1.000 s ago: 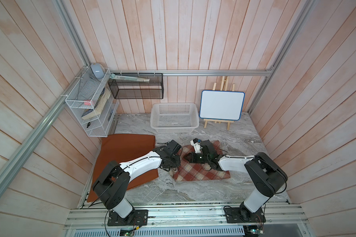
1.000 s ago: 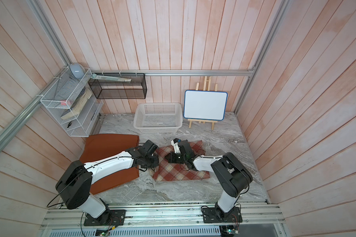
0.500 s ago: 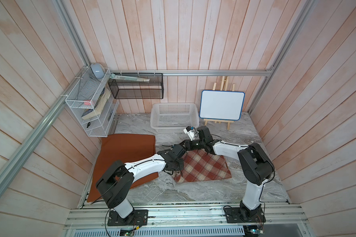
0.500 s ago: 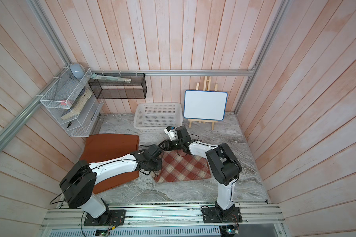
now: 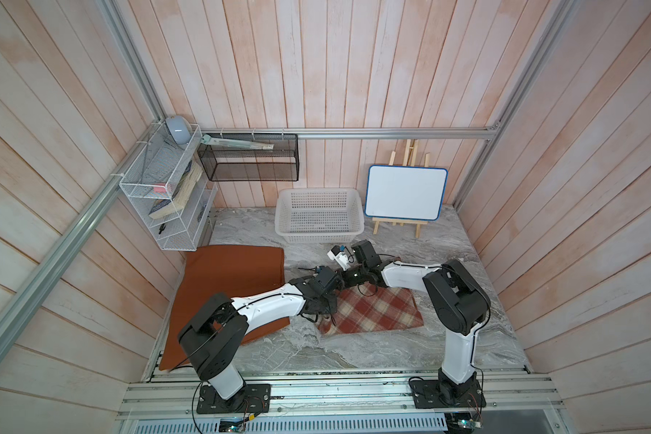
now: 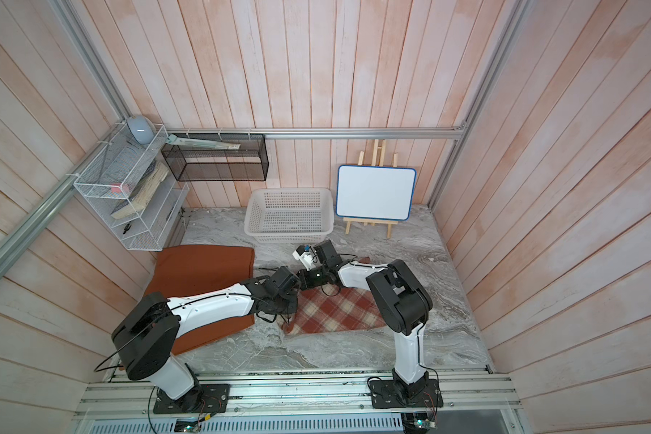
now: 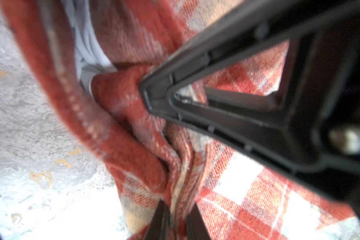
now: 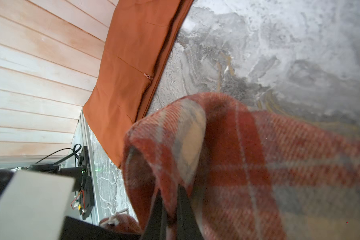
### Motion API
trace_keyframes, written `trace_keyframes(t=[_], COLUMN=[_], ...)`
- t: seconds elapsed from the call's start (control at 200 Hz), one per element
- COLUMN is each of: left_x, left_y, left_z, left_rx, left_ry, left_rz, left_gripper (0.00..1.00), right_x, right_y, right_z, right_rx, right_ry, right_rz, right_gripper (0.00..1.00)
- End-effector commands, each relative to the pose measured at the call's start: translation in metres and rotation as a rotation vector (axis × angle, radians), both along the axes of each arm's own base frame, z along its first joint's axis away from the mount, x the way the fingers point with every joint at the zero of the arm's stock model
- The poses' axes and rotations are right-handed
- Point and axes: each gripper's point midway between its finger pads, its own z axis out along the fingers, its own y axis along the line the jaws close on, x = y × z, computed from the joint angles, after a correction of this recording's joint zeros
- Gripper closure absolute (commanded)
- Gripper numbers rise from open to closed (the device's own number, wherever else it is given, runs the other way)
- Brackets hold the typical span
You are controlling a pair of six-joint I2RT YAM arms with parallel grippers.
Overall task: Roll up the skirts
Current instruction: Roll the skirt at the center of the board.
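The red-and-cream plaid skirt (image 5: 376, 312) (image 6: 335, 312) lies on the marble table, its left edge bunched and lifted. My left gripper (image 5: 324, 306) (image 7: 178, 220) is shut on a gathered fold of that edge. My right gripper (image 5: 342, 282) (image 8: 172, 212) is shut on the plaid skirt's (image 8: 258, 155) far left corner, which drapes over its fingers. One right finger (image 7: 216, 93) presses into the plaid fold (image 7: 133, 155) close to my left jaws. The plain rust-orange skirt (image 5: 234, 270) (image 6: 200, 266) (image 8: 129, 62) lies flat to the left, partly under my left arm.
A white perforated basket (image 5: 319, 235) stands at the back centre, with a small whiteboard on an easel (image 5: 406, 191) to its right. A white wire shelf (image 5: 166, 195) and a black mesh shelf (image 5: 249, 161) hang on the walls at the back left.
My right gripper left the middle of the plaid skirt, reached its far left edge, opened, then shut on the corner. My left gripper kept its hold and shifted slightly.
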Motion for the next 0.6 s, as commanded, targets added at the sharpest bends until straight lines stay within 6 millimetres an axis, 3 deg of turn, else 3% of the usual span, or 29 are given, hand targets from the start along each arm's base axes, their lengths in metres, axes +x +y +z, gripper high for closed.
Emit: trace_keyframes(t=[0.0,0.355,0.595], left_x=[-0.006,-0.002,0.002], left_y=[0.003,0.0,-0.005], left_z=[-0.006,0.022,0.054], left_rx=[0.013,-0.042,-0.096], left_ry=[0.014,-0.051,-0.107], left_rz=[0.0,0.001,0.002], left_gripper=[0.94,0.6,0.54], right_x=[-0.001,0.008,0.009], right_y=[-0.009,-0.025,-0.031], right_z=[-0.01,-0.035,-0.045], right_rx=[-0.053,-0.144,-0.157], right_ry=[0.004,-0.02,-0.01], right_rz=[-0.037,-0.132,-0.157], right_gripper=[1.0,1.0,1.0])
